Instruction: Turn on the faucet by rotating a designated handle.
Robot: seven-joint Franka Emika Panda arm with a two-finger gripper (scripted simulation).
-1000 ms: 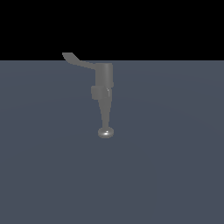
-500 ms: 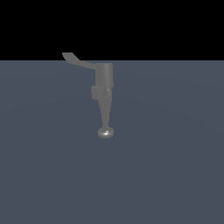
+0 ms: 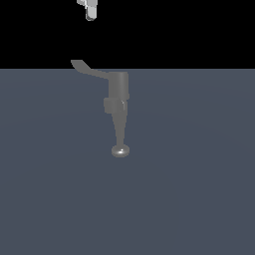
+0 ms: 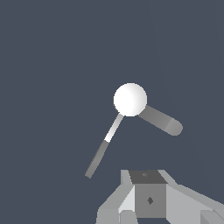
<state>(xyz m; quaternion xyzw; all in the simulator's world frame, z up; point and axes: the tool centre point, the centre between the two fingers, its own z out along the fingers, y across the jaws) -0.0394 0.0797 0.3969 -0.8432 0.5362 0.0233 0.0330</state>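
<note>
**Faucet upright on the floor, gripper high above the lever tip, no contact**

Exterior view, left to right:

- Handle [image 3: 89, 69]: thin flat lever. Long axis runs nearly level, pointing to the exterior view's left from the top of the cylinder. Tip is widened and turned slightly up, sitting a bit higher than the root.
- Gripper [image 3: 90, 10]: only a small pale piece shows at the top edge, above the lever's tip end and well apart from it. Nothing is between the fingers as far as can be seen. Whether the claw is released or clenched: cannot tell; too little of it shows here.
- Faucet [image 3: 119, 94]: stands about mid-frame on the flat grey floor [image 3: 199, 189]. Cylindrical body on top, tapering spout [image 3: 119, 127] running down in the picture to a rounded shiny knob [image 3: 120, 151]. Spout's long axis is at right angles to the lever.

Wrist view, looking down on the fixture:

- Faucet [image 4: 130, 99] top reads as a bright white disc.
- Two arms spread from it: a thin strip [image 4: 103, 147], pale near the disc and darker further out, and a shorter, thicker stub with a rounded end [image 4: 162, 121].
- Which arm is the lever I can't say for sure from this angle.
- Gripper body [image 4: 148, 199] fills the frame edge nearest the thin strip's free end, not touching either arm. Fingertips are out of frame, so the claw's state is unclear here too.
</note>
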